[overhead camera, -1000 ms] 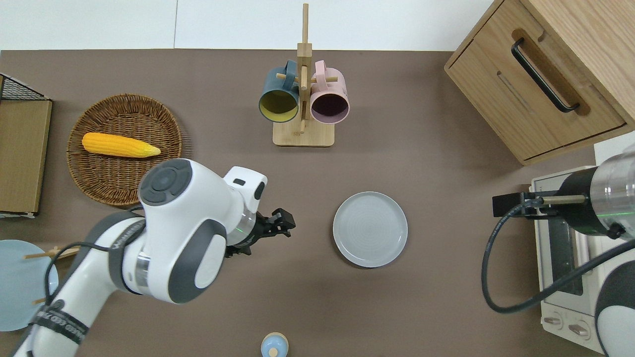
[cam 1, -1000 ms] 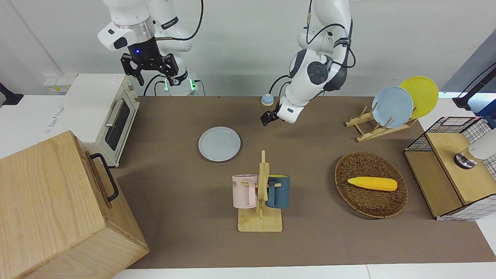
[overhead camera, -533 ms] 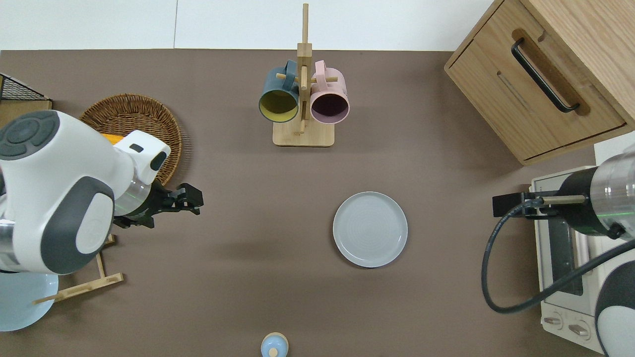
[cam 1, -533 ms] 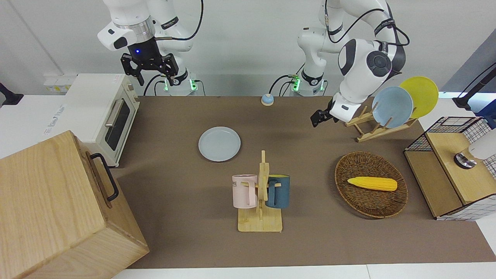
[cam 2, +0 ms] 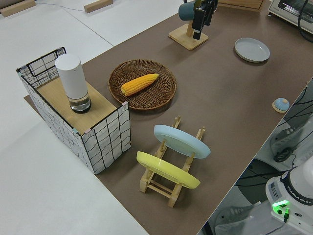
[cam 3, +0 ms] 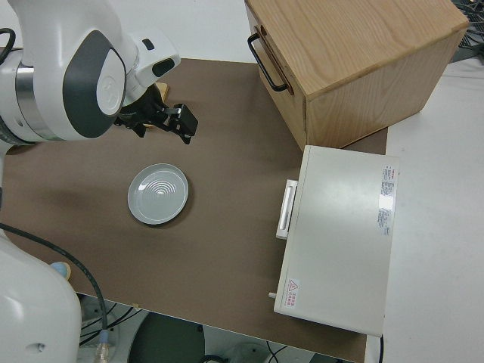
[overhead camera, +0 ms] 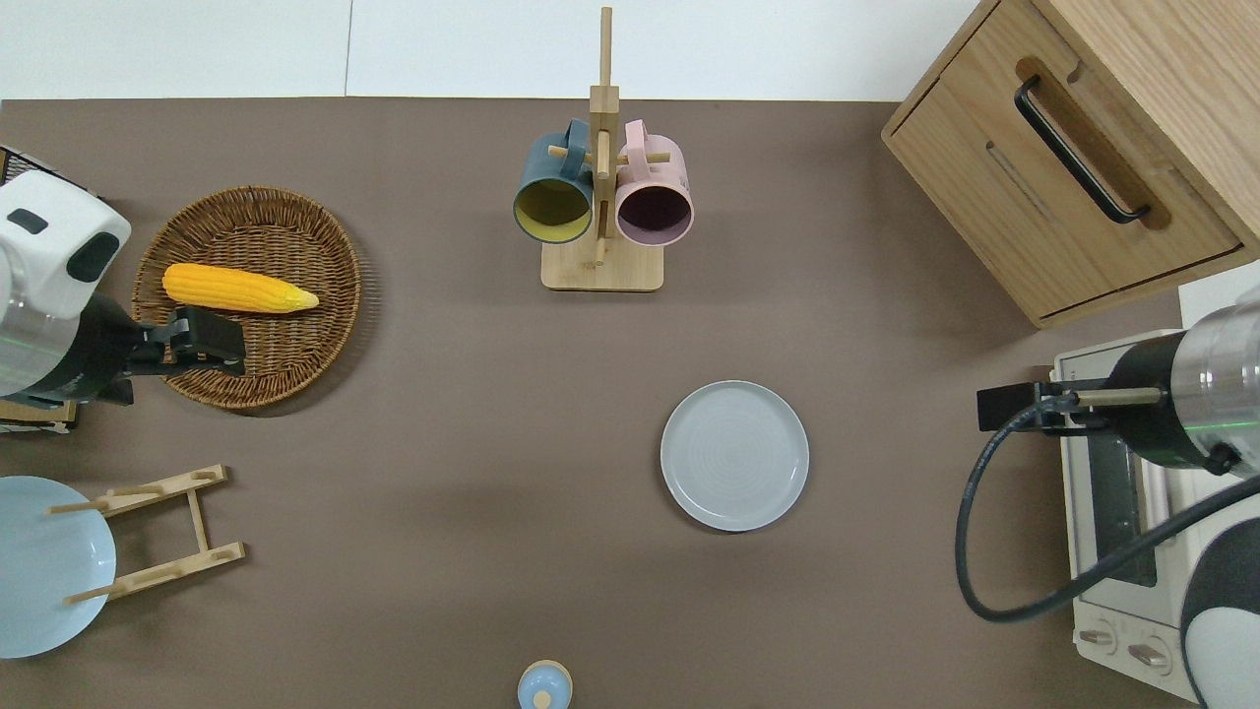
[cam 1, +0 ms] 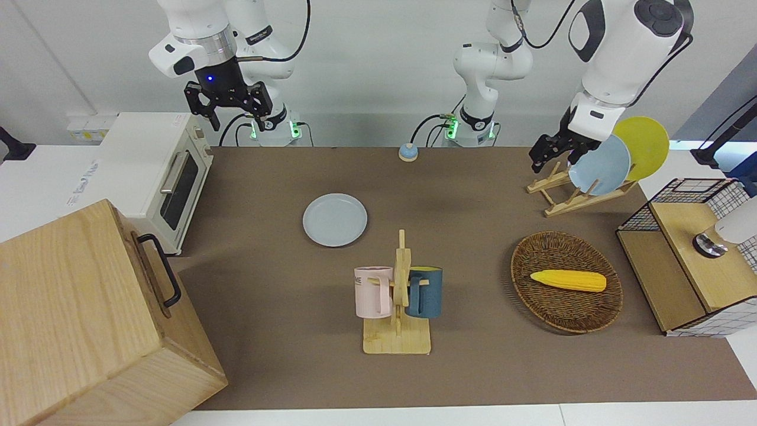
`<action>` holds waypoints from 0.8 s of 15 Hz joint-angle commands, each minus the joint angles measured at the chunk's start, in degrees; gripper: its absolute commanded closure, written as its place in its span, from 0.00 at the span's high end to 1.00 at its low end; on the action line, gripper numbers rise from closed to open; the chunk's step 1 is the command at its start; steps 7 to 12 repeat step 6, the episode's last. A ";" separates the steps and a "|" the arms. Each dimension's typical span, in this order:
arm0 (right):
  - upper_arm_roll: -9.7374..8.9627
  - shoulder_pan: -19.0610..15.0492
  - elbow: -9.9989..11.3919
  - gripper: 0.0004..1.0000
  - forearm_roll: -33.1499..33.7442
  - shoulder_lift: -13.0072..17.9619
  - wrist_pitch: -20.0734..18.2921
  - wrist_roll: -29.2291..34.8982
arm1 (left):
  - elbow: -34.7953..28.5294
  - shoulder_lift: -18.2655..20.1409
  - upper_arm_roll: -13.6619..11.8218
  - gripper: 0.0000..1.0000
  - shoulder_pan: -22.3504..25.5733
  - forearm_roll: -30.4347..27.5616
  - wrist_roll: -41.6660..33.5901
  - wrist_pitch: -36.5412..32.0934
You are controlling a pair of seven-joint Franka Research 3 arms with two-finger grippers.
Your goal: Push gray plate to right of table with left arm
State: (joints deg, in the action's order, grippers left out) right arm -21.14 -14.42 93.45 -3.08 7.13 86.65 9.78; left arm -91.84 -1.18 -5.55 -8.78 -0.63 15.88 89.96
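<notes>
The gray plate [cam 1: 335, 219] lies flat on the brown table [cam 1: 473, 367], between the toaster oven and the mug rack; it also shows in the overhead view [overhead camera: 734, 455], the left side view [cam 2: 252, 49] and the right side view [cam 3: 157, 193]. My left gripper [cam 1: 547, 152] is raised and, in the overhead view [overhead camera: 207, 340], hangs over the rim of the wicker basket, far from the plate and touching nothing. My right gripper [cam 1: 227, 109] is parked, open and empty.
A wicker basket [overhead camera: 295, 369] holds a corn cob [overhead camera: 239, 288]. A dish rack [cam 1: 568, 198] holds a light-blue plate [cam 1: 600, 164] and a yellow plate [cam 1: 644, 145]. A mug rack [overhead camera: 601, 271], toaster oven [cam 1: 159, 171], wooden cabinet [cam 1: 89, 319] and small blue bell [cam 1: 407, 152] also stand here.
My left arm has swung away from the plate toward its own end of the table and risen. The gray plate has not moved. The right arm is still.
</notes>
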 commanded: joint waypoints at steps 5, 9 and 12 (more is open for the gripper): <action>-0.83 -1.40 1.56 1.00 -1.23 1.57 0.01 0.59 | 5.27 -0.40 0.72 0.99 1.57 1.24 -0.68 -5.14; -0.83 -1.40 1.56 0.99 -1.23 1.57 0.01 0.59 | 5.27 -0.40 0.89 0.99 2.10 1.33 -0.68 -5.14; -0.83 -1.40 1.56 0.99 -1.23 1.57 0.01 0.59 | 5.27 -0.40 0.89 0.99 2.10 1.33 -0.68 -5.14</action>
